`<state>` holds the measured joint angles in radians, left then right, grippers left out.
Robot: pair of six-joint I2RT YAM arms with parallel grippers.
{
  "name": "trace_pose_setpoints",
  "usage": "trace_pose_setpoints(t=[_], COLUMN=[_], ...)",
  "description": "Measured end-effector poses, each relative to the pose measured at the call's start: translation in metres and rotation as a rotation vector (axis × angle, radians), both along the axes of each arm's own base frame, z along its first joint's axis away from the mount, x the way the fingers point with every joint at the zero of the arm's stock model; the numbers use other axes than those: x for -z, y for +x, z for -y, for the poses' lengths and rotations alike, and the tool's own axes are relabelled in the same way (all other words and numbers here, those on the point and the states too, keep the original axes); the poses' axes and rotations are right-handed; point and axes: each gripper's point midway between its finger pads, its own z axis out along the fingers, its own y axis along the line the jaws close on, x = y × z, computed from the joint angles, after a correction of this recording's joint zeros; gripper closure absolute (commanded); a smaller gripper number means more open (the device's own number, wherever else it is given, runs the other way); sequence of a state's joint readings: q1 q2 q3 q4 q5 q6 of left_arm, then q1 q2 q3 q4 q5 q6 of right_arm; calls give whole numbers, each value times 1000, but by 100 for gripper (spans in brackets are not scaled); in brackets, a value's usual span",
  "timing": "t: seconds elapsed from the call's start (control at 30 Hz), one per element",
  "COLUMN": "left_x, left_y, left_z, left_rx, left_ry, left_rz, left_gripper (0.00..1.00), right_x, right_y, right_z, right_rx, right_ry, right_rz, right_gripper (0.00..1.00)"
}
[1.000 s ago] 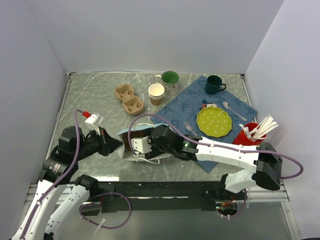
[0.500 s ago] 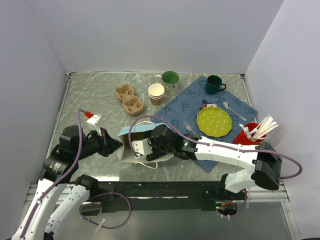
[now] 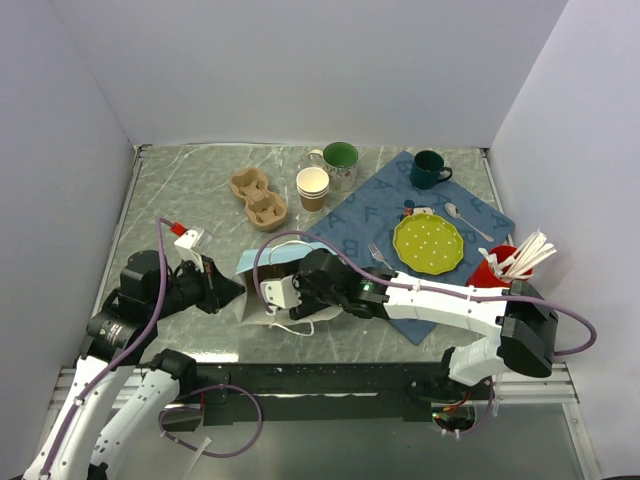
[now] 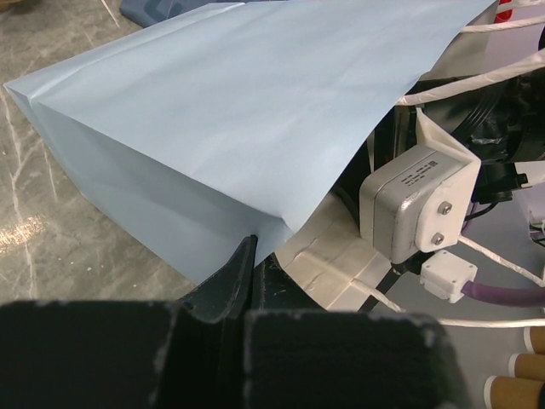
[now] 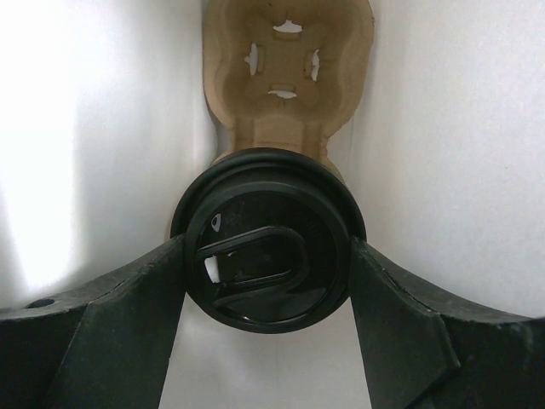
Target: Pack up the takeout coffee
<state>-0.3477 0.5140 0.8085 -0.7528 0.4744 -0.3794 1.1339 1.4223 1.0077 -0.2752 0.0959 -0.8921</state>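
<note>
The takeout coffee's black lid (image 5: 255,281) fills the right wrist view; the brown cup under it is hidden. My right gripper (image 5: 268,243) holds the coffee, one finger against each side of the lid, deep inside the pale blue paper bag (image 3: 258,268). A brown pulp cup carrier (image 5: 285,85) lies in the bag just beyond the cup. In the top view the right gripper's fingers are hidden in the bag's mouth. My left gripper (image 3: 228,290) is shut on the bag's edge (image 4: 281,226) and holds it up; its jaws (image 4: 254,256) meet on the paper.
On the table behind stand a second pulp carrier (image 3: 258,198), a stack of lidless paper cups (image 3: 313,187), a green mug (image 3: 340,158) and a dark teal mug (image 3: 430,168). A blue cloth (image 3: 370,205) carries a green plate (image 3: 428,243), fork and spoon. A red cup of utensils (image 3: 497,268) is at right.
The right arm has hardly moved, still holding the coffee in the bag. The left gripper keeps its hold on the bag's edge.
</note>
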Motion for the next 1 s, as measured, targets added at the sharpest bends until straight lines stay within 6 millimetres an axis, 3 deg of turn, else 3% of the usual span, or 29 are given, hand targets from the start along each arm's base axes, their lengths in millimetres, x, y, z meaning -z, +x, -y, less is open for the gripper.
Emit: trace_pose_setpoints(t=[0.5, 1.0], left_x=[2, 2], left_y=[-2, -3], left_z=[-3, -1], left_rx=[19, 47], left_ry=[31, 42], left_rz=[28, 46], left_gripper=[99, 99], right_x=[-17, -8], right_y=[-5, 5], right_z=[12, 16], right_rx=[-9, -22], right_ry=[-11, -62], right_rz=[-6, 42], right_gripper=[47, 47])
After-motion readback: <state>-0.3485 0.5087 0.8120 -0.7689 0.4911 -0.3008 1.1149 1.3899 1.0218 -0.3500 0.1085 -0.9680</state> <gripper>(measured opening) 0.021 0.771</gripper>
